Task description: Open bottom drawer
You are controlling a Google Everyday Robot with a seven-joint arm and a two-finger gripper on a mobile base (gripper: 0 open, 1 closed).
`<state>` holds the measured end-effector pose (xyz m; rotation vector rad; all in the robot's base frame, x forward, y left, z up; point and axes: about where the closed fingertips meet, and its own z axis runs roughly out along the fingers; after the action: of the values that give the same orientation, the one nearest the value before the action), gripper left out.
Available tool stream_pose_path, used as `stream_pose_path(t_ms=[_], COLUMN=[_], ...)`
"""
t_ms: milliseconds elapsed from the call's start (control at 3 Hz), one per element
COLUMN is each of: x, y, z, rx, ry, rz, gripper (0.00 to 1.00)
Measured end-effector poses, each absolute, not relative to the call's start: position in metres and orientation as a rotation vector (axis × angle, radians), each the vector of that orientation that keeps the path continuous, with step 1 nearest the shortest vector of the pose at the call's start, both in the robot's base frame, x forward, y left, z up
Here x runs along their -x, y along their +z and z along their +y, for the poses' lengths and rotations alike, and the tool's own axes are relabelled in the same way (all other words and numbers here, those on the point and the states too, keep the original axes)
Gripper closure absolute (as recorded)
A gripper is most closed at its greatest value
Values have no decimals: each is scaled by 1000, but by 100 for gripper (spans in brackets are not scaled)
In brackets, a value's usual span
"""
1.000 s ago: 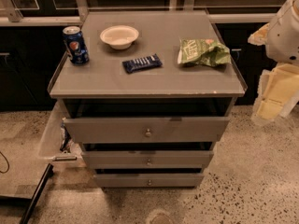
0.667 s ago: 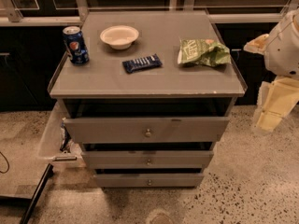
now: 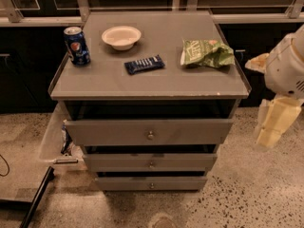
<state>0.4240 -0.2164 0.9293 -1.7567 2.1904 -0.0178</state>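
Note:
The bottom drawer is the lowest and narrowest of three grey fronts on the cabinet, with a small round metal knob. It sits furthest back, with a dark gap above it. The middle drawer and the tall top drawer stand out further towards me. My gripper, cream-coloured below the white wrist, hangs at the right edge of the view. It is off the cabinet's right side at top-drawer height, well above and to the right of the bottom drawer, touching nothing.
On the cabinet top stand a Pepsi can, a white bowl, a dark blue snack bar and a green chip bag. A clear bin sits left of the cabinet. Speckled floor lies in front.
My gripper and wrist have moved down along the cabinet's right side. The drawers and the things on top have not moved.

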Motion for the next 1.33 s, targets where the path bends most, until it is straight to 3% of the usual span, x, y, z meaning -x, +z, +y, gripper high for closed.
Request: stream_pose_path(t_ms=[1000,1333], x=[-420,-420], y=[772,772], z=[-219,-219], rx=[1830,1830], ry=[105,103], rz=[2096,2097], gripper=[0,0])
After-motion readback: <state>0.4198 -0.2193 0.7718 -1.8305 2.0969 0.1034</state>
